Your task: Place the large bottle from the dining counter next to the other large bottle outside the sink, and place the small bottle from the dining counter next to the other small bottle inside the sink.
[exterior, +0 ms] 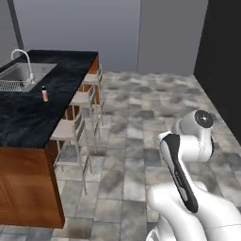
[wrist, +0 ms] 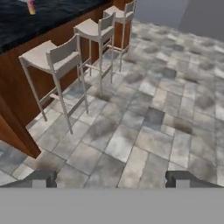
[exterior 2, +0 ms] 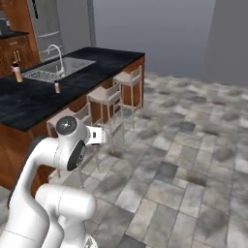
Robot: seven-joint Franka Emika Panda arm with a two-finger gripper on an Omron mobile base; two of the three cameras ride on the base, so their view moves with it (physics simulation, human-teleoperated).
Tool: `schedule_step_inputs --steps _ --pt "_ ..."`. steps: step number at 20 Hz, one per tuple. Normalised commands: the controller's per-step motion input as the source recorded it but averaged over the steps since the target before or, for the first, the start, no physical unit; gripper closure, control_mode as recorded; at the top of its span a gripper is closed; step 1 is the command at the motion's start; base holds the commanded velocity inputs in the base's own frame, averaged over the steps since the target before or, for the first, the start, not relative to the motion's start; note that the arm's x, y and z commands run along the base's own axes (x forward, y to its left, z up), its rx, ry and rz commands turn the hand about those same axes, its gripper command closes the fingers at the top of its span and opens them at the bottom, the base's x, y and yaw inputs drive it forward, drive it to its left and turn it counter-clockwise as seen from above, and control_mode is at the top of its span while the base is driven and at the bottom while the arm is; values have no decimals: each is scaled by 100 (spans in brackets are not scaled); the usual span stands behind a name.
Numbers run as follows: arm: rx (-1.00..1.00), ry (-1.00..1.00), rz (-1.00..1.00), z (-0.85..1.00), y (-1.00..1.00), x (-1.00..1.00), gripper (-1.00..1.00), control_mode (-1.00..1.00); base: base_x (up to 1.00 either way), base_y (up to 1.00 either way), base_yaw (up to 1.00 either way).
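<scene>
Your gripper (wrist: pixel 112 179) hangs over bare floor with its jaws spread wide and nothing between them; only the two dark fingertips (wrist: pixel 41 178) show, cut off by the lower edge of the hand view. The small bottle (exterior: pixel 45 94) stands upright on the dining counter (exterior: pixel 28 117), on the stone top just beside the sink (exterior: pixel 21 75), outside the basin; it reads as a short pale body with an orange-red lower part and a dark cap, too small to make out further. In the hand view it is clipped by the top edge. In the right base view you can see a second bottle (exterior 2: pixel 17 73) standing on the counter to the left of the sink, at the left edge, pale with a dark top; its band is hard to resolve. The sink is a rectangular steel basin with a curved faucet (exterior: pixel 24 59) and a wire rack (exterior: pixel 12 85); its interior is partly hidden by the rim. The counter top is black marbled stone over reddish-brown wood sides. Three pale stools (wrist: pixel 54 61) with thin legs stand along its side. The floor (exterior 2: pixel 193 160) is mottled grey stone tile.
</scene>
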Motion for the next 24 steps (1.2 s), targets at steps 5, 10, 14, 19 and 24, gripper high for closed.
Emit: schedule_step_inputs --steps 5,10,14,19,24 --pt "0 0 0 0 0 0 -100 100 81 -82 46" --pt "0 0 0 0 0 0 -100 100 82 -69 50" --pt "0 0 0 0 0 0 -100 100 54 -60 52" --pt "0 0 0 0 0 0 -100 100 40 -62 54" --pt "0 0 0 0 0 0 -100 100 38 -66 54"
